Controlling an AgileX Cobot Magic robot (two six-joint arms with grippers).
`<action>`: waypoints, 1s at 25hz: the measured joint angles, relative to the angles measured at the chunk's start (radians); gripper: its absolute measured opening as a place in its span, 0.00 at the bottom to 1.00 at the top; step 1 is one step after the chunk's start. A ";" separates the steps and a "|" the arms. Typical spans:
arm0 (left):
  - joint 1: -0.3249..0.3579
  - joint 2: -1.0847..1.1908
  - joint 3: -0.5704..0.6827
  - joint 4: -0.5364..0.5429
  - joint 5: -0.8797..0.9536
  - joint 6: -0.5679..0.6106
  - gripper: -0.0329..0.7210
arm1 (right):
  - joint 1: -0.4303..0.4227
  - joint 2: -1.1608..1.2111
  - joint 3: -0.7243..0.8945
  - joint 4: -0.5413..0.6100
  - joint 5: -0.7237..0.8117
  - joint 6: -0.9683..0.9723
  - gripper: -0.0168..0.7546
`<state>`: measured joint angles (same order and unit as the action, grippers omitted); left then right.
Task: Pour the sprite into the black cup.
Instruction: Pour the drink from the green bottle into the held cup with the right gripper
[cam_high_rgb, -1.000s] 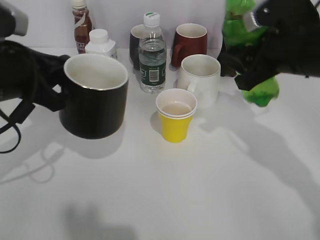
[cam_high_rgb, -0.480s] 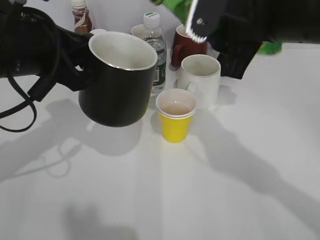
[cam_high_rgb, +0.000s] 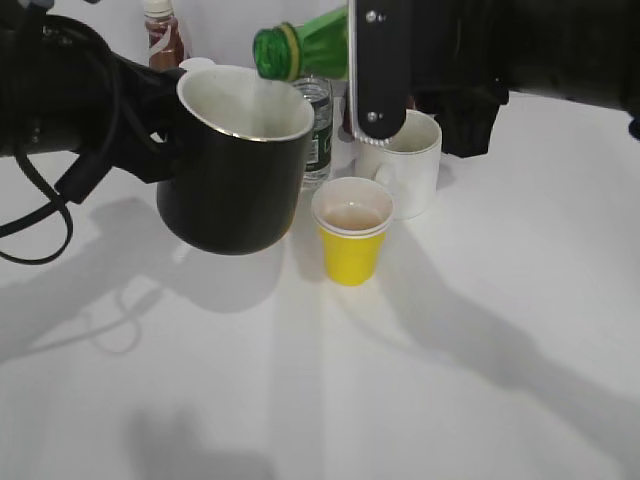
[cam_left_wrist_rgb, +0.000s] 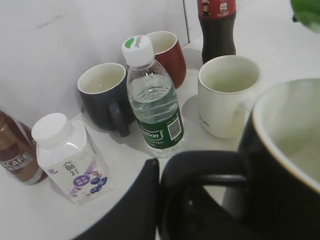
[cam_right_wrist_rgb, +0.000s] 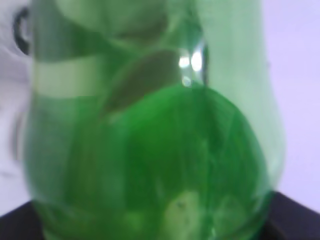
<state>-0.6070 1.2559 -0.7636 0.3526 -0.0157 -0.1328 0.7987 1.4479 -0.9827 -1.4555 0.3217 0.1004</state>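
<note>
Five bottles (cam_left_wrist_rgb: 154, 102), four mugs (cam_left_wrist_rgb: 230, 95), seemingly two nested paper cups (cam_high_rgb: 351, 230)

Swung in from the far right and tipped nearly flat: sprite bottle (cam_high_rgb: 300, 48), open mouth now poised just above the far rim of the black cup (cam_high_rgb: 238, 160), where a second ago it hung upright-ish beside the white mug (cam_high_rgb: 408, 160). Already held off the tabletop (cam_high_rgb: 420, 360) and carried a little further up and toward the middle within that second: the cup, now hiding the small white carton behind it.
</note>
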 joint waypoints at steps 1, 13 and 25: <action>-0.001 0.000 0.000 0.000 0.000 0.000 0.11 | 0.000 0.004 0.000 -0.031 0.004 0.000 0.57; -0.008 0.000 0.000 0.000 0.000 0.000 0.11 | 0.000 0.007 0.000 -0.273 0.057 0.000 0.57; -0.008 0.000 0.000 0.000 0.003 0.000 0.11 | 0.003 0.007 -0.010 -0.334 0.062 0.001 0.57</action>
<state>-0.6151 1.2559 -0.7636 0.3526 -0.0127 -0.1328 0.8016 1.4550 -0.9930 -1.7898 0.3833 0.1010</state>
